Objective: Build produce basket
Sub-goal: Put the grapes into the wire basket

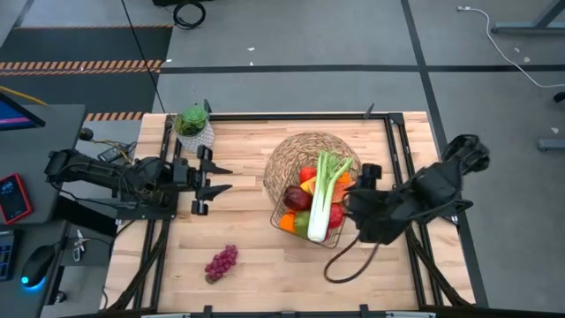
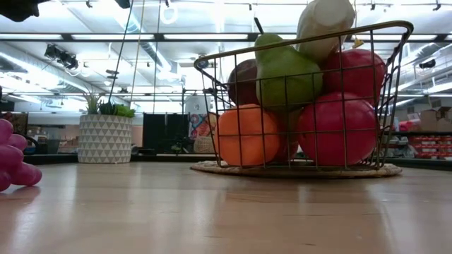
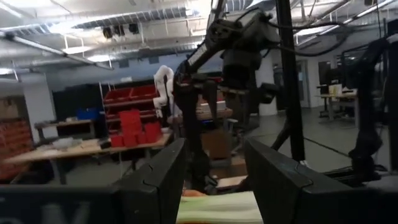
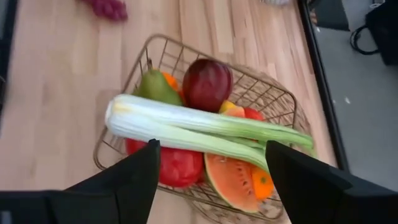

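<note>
Pale-green celery (image 4: 205,127) is showing over red apples (image 4: 180,167), a green pear (image 4: 157,88) and an orange (image 2: 245,135). Purple grapes (image 1: 222,262) are lying on light wood; the pot (image 2: 104,139) is seemingly wearing a grey triangle pattern.

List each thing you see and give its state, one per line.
Wire basket: upright, full of produce.
Celery stalk: lying across the top.
Purple grapes: on the table, outside the basket.
Left tool: open, empty.
Right tool: open, above the basket.

Thin wire basket (image 4: 163,52), wooden table (image 1: 256,265)
</note>
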Tool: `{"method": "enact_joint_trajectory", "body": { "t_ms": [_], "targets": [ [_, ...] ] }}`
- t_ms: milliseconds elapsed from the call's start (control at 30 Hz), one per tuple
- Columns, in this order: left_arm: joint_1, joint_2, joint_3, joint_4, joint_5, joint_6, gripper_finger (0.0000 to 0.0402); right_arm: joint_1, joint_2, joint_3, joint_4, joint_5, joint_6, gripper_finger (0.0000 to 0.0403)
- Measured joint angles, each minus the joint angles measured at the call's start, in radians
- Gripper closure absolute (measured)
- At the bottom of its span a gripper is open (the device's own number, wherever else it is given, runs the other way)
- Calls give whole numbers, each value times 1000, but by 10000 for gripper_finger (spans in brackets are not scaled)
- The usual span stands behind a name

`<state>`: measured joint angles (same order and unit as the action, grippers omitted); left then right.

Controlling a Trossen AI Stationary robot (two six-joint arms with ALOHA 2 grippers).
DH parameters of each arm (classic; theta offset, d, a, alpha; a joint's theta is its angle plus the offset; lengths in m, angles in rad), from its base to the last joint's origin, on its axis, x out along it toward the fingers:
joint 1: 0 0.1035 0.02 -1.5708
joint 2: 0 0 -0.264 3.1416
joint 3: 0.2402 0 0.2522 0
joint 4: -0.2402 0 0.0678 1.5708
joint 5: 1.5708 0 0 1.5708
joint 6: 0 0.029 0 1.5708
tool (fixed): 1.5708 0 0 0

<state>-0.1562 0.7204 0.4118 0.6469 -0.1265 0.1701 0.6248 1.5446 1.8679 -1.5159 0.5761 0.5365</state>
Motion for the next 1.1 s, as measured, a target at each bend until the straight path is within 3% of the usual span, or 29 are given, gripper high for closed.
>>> {"method": "enact_joint_trajectory", "body": {
  "t_ms": [433,633,867,967,1100],
  "targets": [
    [26,131,65,-13,-1,-197,230,29,-409,-620,581,23,-57,114],
    [28,201,98,-18,-1,-186,230,28,-623,-891,925,-66,-124,114],
    [50,224,118,-15,-1,-186,230,-66,-864,-1217,1391,-277,-215,119],
    [61,224,118,-16,-1,-190,230,-129,-943,-1315,1465,-354,-218,126],
    [75,224,118,-16,-1,-192,230,-205,-1035,-1405,1477,-380,-230,136]
  ]
}}
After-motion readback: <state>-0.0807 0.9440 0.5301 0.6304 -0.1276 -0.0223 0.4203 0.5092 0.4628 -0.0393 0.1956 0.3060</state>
